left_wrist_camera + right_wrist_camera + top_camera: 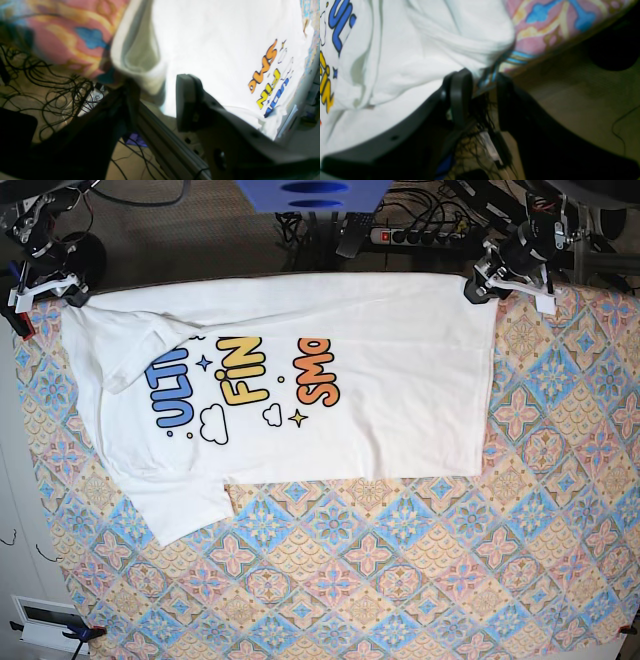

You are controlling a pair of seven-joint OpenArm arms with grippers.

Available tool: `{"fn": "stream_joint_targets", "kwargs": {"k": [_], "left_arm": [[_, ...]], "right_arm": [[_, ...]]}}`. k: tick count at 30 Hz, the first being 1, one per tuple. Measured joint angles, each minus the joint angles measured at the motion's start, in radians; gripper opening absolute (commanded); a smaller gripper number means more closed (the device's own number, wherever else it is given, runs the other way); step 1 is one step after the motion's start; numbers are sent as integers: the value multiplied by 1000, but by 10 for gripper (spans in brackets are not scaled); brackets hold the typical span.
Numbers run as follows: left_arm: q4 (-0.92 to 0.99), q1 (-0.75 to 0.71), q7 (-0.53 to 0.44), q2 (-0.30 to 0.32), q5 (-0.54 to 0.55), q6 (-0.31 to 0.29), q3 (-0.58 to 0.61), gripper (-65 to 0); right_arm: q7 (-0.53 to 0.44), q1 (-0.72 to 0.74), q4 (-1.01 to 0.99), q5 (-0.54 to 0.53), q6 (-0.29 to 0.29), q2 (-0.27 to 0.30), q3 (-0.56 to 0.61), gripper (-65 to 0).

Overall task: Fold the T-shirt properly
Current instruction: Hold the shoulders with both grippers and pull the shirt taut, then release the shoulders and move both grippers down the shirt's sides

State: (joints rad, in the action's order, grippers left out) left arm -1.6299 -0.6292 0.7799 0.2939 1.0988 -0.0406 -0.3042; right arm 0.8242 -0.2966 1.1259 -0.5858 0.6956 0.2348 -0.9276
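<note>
A: What's biggest in your base view?

B: The table (400,580) under its patterned cloth, its near corners cut off by the frame. On its far half lies the T-shirt (380,380), folded lengthwise, so you read only "ULT", "FIN", "SMO"; the rest of the print is tucked under.

A: And the grippers?

B: The left gripper (152,100) sits at the shirt's far corner on your right, fingers apart, a fold of hem just beside them, nothing clamped. One finger is lost in shadow. The right gripper (480,100) is at the sleeve corner on your left, fingers parted, empty. Both wrist views are blurred.
</note>
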Motion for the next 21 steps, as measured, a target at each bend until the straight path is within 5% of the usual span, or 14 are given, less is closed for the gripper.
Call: {"fn": "stream_joint_targets", "kwargs": {"k": [16, 21], "left_arm": [[-74, 112, 48, 3, 0, -2, -106, -414], [-72, 192, 48, 4, -40, -6, -106, -411]], "right_arm": [[6, -5, 197, 3, -1, 3, -86, -458], [5, 0, 211, 1, 1, 61, 42, -458]]}}
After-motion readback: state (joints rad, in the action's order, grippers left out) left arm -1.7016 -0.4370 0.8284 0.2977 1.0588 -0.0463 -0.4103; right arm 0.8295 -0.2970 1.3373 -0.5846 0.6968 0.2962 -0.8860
